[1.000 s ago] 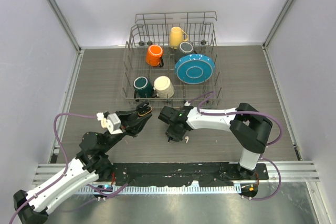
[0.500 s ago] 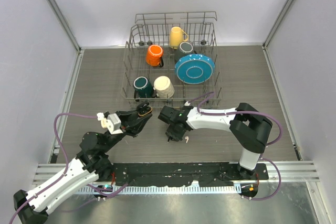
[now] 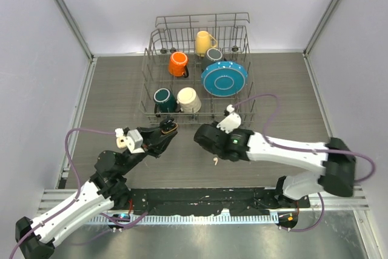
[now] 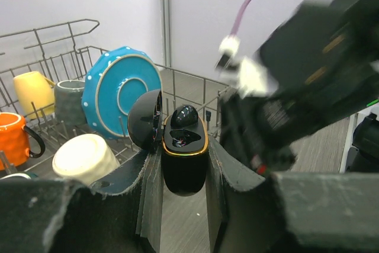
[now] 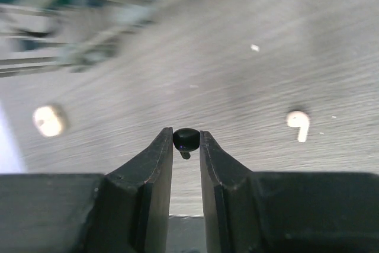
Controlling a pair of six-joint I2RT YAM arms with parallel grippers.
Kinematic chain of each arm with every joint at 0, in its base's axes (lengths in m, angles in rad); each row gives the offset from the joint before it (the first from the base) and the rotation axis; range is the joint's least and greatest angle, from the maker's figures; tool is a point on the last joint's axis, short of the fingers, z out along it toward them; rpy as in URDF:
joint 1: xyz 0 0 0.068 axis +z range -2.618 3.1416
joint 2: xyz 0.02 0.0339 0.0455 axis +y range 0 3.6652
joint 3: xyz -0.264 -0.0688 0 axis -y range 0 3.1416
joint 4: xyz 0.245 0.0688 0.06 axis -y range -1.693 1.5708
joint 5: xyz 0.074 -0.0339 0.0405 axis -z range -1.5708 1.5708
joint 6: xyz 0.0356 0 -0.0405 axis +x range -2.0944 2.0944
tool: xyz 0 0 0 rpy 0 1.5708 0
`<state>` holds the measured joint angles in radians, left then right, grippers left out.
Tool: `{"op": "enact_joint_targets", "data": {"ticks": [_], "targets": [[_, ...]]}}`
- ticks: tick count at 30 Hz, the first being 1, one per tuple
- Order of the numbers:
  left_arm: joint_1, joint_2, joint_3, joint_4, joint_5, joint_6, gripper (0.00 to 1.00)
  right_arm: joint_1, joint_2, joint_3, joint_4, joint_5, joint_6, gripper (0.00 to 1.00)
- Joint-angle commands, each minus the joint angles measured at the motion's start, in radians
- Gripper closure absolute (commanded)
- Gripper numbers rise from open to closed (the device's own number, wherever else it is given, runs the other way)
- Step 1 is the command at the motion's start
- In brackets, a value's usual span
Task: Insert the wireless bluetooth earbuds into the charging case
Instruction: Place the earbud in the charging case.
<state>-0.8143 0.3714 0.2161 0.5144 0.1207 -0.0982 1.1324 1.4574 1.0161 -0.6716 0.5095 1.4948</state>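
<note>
Right wrist: black earbud (image 5: 186,138) in gripper (image 5: 186,134)

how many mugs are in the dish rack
5, all in the dish rack: yellow mug and grey mug at the back, orange mug on the left, teal mug and cream mug side by side at the front. The top view shows none hidden.

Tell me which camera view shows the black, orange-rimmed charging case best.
Left wrist view: the black, orange-rimmed charging case fills the centre, sharp, lid open, gripped by the left tool. The top external view shows only a small dark shape at that tool's tip; the right wrist view misses it.
</note>
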Motion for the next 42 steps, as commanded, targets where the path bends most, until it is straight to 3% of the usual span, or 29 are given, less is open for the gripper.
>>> {"op": "enact_joint_targets", "data": {"ticks": [1,4,6,12,21,32,38,42], "targets": [[-0.003,0.03,0.022,0.084,-0.013,-0.003,1.0,0.087,-0.233,-0.019,0.044,0.4,0.012,0.99],[-0.003,0.064,0.028,0.108,-0.01,-0.008,1.0,0.102,-0.334,-0.057,0.107,0.455,-0.011,0.99],[-0.003,0.084,0.032,0.122,-0.007,-0.012,1.0,0.112,-0.385,-0.096,0.189,0.457,-0.112,0.99],[-0.003,0.136,0.051,0.151,0.004,-0.015,1.0,0.138,-0.566,-0.226,0.538,0.488,-0.316,0.99],[-0.002,0.173,0.062,0.165,0.027,-0.028,1.0,0.144,-0.588,-0.182,0.513,0.514,-0.375,0.99],[-0.002,0.227,0.071,0.206,0.068,-0.025,1.0,0.174,-0.548,-0.137,0.806,0.408,-0.786,0.99],[-0.002,0.256,0.083,0.226,0.086,-0.028,1.0,0.181,-0.551,-0.133,0.906,0.426,-0.881,0.99],[-0.003,0.262,0.082,0.236,0.091,-0.031,1.0,0.179,-0.54,-0.058,0.877,0.435,-0.952,0.99]]}}
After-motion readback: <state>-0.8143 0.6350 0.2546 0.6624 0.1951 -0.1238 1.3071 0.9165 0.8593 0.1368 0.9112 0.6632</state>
